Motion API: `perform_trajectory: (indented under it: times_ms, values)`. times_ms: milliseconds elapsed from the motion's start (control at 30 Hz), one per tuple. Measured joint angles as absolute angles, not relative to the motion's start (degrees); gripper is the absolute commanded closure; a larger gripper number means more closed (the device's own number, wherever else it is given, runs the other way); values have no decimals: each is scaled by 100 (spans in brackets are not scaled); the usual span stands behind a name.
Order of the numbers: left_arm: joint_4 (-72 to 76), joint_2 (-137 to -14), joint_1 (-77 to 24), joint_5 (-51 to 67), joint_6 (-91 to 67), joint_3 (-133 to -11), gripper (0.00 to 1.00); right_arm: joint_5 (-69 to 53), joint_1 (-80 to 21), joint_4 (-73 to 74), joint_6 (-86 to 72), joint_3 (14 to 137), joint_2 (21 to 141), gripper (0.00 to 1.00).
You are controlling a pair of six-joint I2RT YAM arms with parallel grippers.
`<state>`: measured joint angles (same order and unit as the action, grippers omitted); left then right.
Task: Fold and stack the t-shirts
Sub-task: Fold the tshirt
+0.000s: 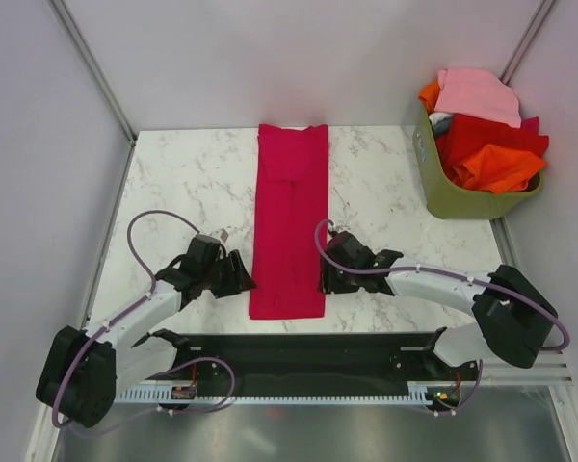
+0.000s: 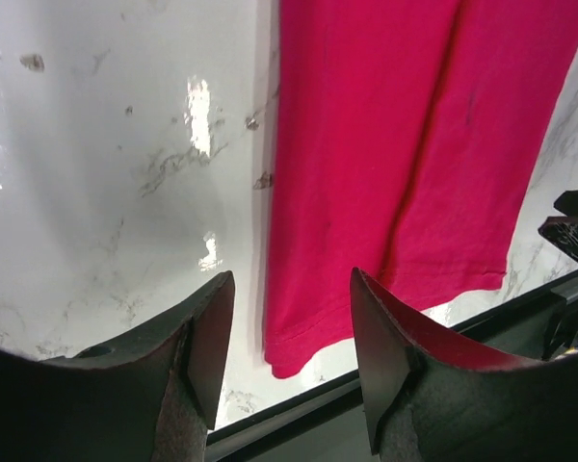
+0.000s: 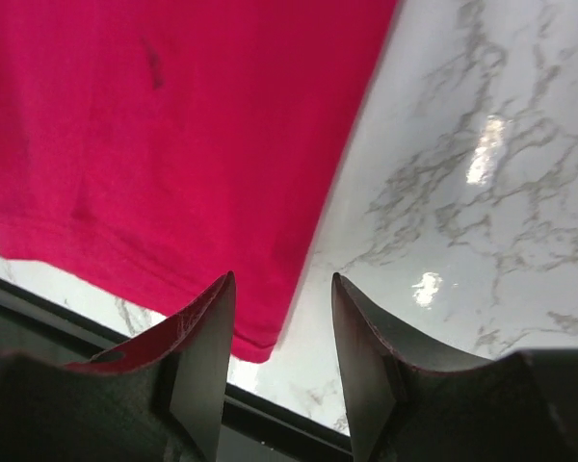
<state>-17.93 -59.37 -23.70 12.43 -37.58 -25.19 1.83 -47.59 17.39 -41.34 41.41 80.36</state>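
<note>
Since the crimson soft cloth t-shirt (image 1: 289,212) lies as a long narrow strip down the middle of the white marble table (image 1: 183,183), the step in hand looks like the crosswise fold. Left gripper (image 1: 239,277) and right gripper (image 1: 326,279) flank the near hem, fingers apart, holding nothing. Best to pinch both hem corners level, lift together, carry toward the collar, and keep the edges aligned. Pink, red, orange tees (image 1: 482,135) sit in the olive-green plastic basket (image 1: 462,204), far right.

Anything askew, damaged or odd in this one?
Mostly tidy: the crimson t-shirt lies flat as a straight lengthwise strip. One small dark mark shows on the cloth towards its near end; whether it is a stain or a crease, I cannot tell.
</note>
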Motion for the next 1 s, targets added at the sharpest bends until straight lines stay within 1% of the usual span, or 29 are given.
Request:
perform_trajectory:
  times_ms: [67, 300, 400, 433, 700, 733, 767, 800, 833, 867, 900, 933, 1000]
  values:
    - [-1789, -5937, -2418, 1251, -3806, -2410, 44, 204, -4928, 1704, -4213, 4141, 8012, 49]
    - [-1750, -5920, -2563, 1358, -3990, -2152, 46, 381, -5509, 1761, -4499, 4141, 8112, 52]
    - [-1728, -5885, -2681, 1413, -4066, -2102, 50, 445, -5647, 1817, -4591, 4139, 8138, 57]
    - [-1717, -5883, -2711, 1420, -4086, -2084, 53, 462, -5662, 1822, -4622, 4139, 8138, 58]
    - [-1455, -5883, -2777, 1649, -4187, -1885, 62, 486, -5680, 1800, -4698, 3972, 8138, 59]
    - [-1417, -5881, -2779, 1667, -4202, -1863, 67, 486, -5680, 1793, -4713, 3931, 8138, 59]
    - [-1398, -5876, -2779, 1680, -4222, -1844, 69, 486, -5680, 1789, -4720, 3900, 8138, 59]
    - [-1391, -5874, -2781, 1675, -4235, -1824, 72, 486, -5680, 1776, -4722, 3863, 8138, 66]
    - [-1376, -5870, -2783, 1675, -4244, -1809, 80, 486, -5680, 1741, -4731, 3837, 8136, 71]
    - [-1365, -5867, -2783, 1678, -4259, -1791, 86, 484, -5680, 1715, -4733, 3822, 8141, 76]
    - [-1363, -5867, -2786, 1673, -4263, -1772, 92, 482, -5680, 1684, -4755, 3800, 8152, 86]
    - [-1363, -5867, -2786, 1669, -4272, -1758, 97, 484, -5680, 1656, -4755, 3787, 8149, 87]
    - [-1358, -5863, -2788, 1667, -4272, -1743, 98, 482, -5680, 1581, -4803, 3743, 8125, 89]
